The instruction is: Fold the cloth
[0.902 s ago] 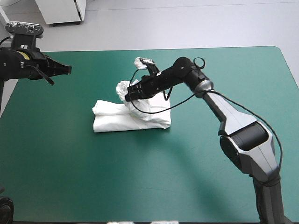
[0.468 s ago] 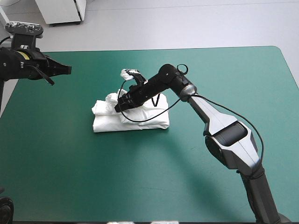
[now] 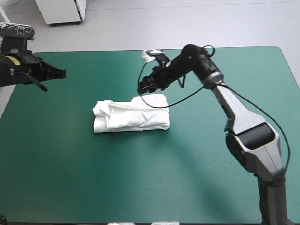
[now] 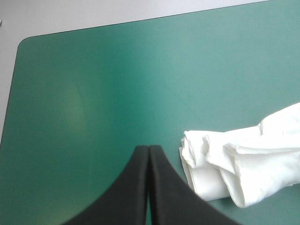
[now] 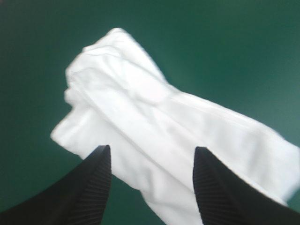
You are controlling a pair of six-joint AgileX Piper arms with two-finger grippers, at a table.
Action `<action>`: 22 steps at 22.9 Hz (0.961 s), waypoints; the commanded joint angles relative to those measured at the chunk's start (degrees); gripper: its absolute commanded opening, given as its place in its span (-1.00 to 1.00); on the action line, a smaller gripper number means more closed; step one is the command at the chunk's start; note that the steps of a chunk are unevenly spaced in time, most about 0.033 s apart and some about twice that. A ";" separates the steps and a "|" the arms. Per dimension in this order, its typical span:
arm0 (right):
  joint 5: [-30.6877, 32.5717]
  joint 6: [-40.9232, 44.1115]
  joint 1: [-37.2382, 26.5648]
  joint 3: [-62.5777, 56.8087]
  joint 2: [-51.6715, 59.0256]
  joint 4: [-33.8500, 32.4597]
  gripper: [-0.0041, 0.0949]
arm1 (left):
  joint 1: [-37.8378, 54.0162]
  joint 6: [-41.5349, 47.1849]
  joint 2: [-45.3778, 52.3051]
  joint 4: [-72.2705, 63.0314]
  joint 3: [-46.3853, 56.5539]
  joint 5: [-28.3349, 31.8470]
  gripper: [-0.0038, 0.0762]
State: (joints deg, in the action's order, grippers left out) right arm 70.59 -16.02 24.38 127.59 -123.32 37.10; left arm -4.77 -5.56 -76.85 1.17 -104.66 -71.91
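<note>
Right gripper [image 3: 142, 87], in the high view, hangs over the teal-green table cover [image 3: 140, 183] just beyond the far edge of the white short-sleeved cotton T-shirt [image 3: 131, 116]. It carries nothing and is clear of the cloth, though its fingers are too small here to judge. The T-shirt lies as a folded, slightly rumpled oblong bundle near the middle of the table, a little toward the left side, with its long side running across. The left gripper [image 3: 60, 72] is well apart from it, raised over the table's left side near the far corner, drawn to a single point and empty. One T-shirt and two grippers can be counted. In the left wrist view, that gripper's two broad black fingers [image 4: 136, 187] are pressed together in one pointed arch with nothing between them. The bundle's layered end rests on the cover ahead of them and off to one side, not touching, and a rounded table corner shows farther off. In the right wrist view, the other gripper's two black fingers [image 5: 93, 187] stand wide apart. The bundle lies below and ahead, showing through the gap, its creases blurred, and neither finger grips any cloth.
</note>
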 commanded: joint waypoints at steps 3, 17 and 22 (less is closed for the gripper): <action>-0.34 1.78 -8.31 -10.38 12.36 -2.95 0.12 | 0.06 0.45 4.27 0.02 1.85 1.68 -0.93; -3.24 -3.74 -8.56 -21.70 4.18 7.00 0.13 | 0.06 0.18 4.77 0.28 2.21 2.23 -0.93; -3.77 -4.35 -8.46 -21.69 0.25 10.21 0.12 | 0.06 0.29 4.77 2.39 2.21 1.64 -0.93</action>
State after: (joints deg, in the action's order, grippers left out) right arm 66.99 -19.18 15.95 104.37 -125.92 43.14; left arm -4.77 -5.61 -73.50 2.84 -101.11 -71.91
